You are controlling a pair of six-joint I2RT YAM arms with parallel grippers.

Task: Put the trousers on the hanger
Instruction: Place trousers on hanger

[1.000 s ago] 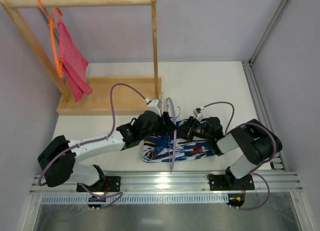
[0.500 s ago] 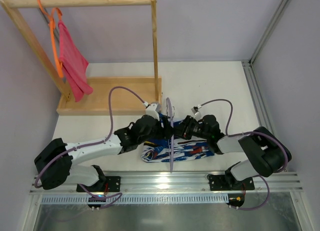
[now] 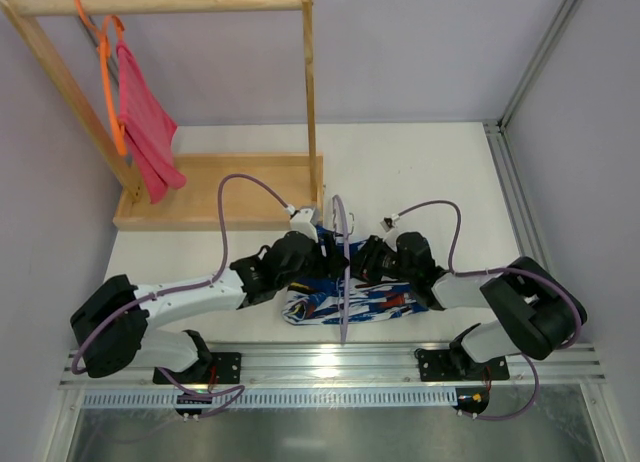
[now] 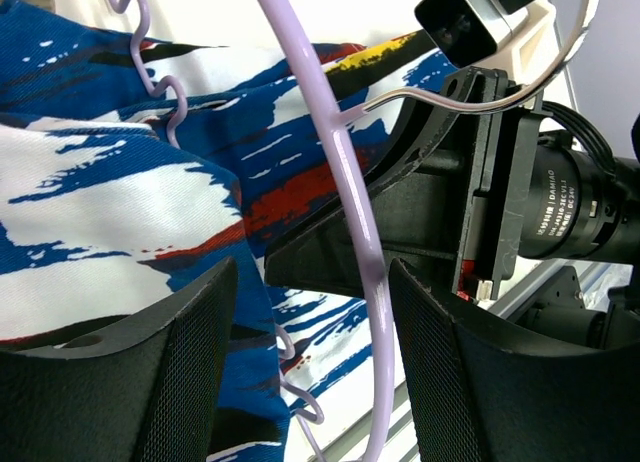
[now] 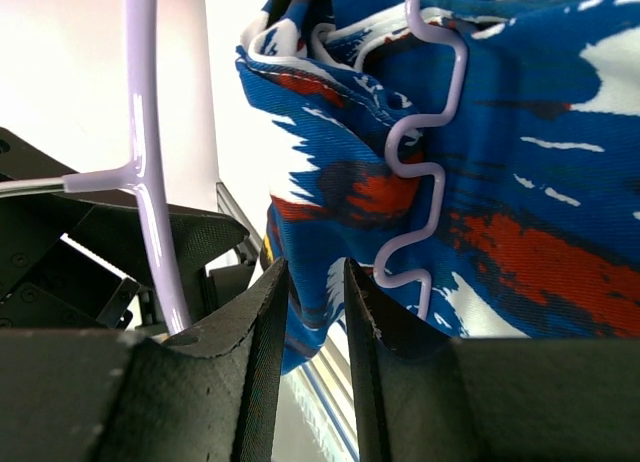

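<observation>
The right arm (image 3: pixel 470 287) still reaches left, meeting the left arm (image 3: pixel 190 292) at lower centre above the trousers (image 3: pixel 312 307), which lie on the table (image 3: pixel 400 172). The hanger (image 4: pixel 345 182) passes untouched between the left gripper's (image 4: pixel 312 282) wide-apart jaws. The right gripper (image 5: pixel 315 272) is nearly closed, its hold unclear. Threading is under way.

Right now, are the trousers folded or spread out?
Folded: the trousers lie as a short, bunched bundle on the table, layered edges visible in the right wrist view, with the hanger across them.
</observation>
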